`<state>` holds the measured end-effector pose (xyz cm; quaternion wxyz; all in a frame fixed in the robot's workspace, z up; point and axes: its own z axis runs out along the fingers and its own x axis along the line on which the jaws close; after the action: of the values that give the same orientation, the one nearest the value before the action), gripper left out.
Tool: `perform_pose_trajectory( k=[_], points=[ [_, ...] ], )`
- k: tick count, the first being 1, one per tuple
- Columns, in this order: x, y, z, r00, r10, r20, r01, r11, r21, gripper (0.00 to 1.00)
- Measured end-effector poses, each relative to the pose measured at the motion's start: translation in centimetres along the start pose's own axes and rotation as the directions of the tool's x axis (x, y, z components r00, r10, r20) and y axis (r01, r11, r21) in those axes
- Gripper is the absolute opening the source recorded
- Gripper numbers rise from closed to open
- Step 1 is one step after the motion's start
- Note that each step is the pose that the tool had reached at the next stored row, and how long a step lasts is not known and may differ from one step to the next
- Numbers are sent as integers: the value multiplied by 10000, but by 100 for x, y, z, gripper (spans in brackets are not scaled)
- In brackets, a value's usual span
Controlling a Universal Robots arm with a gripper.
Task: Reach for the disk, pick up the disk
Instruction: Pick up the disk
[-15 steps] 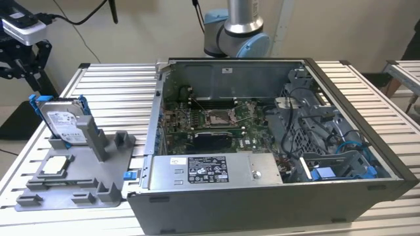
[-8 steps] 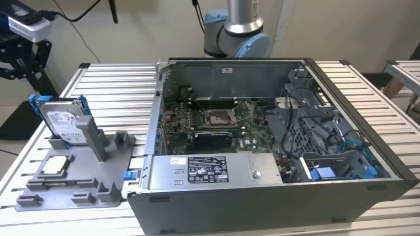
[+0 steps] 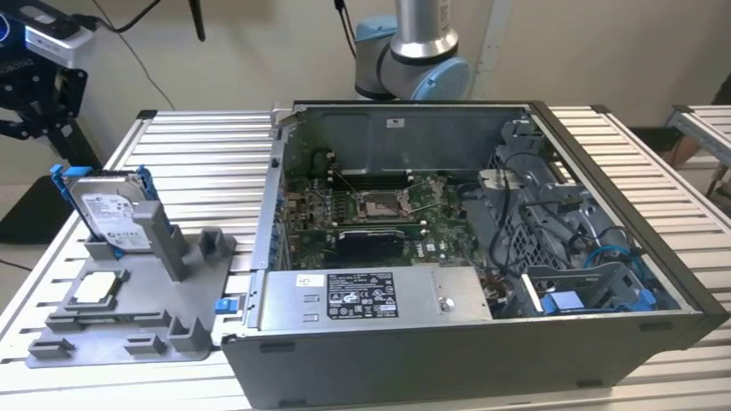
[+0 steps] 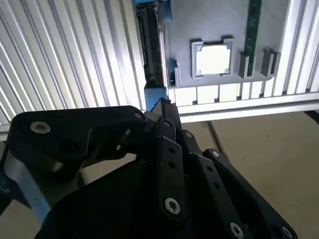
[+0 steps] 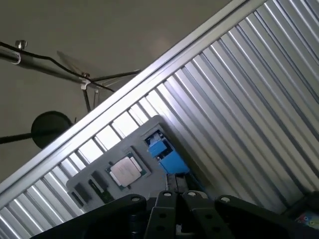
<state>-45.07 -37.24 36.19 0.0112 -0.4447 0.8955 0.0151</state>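
Your gripper (image 4: 163, 107) hangs over the slatted metal table (image 3: 205, 145) near the table's edge. Its pincer tips look drawn together, with nothing between them. The disk (image 3: 111, 214) stands upright on its edge in a slot at the far corner of the grey fixture tray (image 3: 143, 300), clipped in its blue frame. In both wrist views the disk lies just ahead of the tips, apart from them. A small pale processor chip (image 3: 101, 287) sits in a recess nearer the tray's middle. The reach looks partly made. No grasp or lift has happened, and the disk sits seated in its slot.
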Motion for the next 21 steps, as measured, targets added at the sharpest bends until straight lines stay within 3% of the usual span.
perform_pose_trajectory(
  k=[6, 11, 16, 21],
  points=[
    [0, 0, 4, 9940, -1093, -17, 1093, 9940, -38, 0],
    [0, 0, 7, 9800, -1992, -28, 1992, 9799, -70, 0],
    [0, -1, 16, 9577, -2879, -37, 2878, 9576, -105, 0],
    [1, -1, 29, 9275, -3738, -40, 3737, 9275, -136, 0]
  ],
)
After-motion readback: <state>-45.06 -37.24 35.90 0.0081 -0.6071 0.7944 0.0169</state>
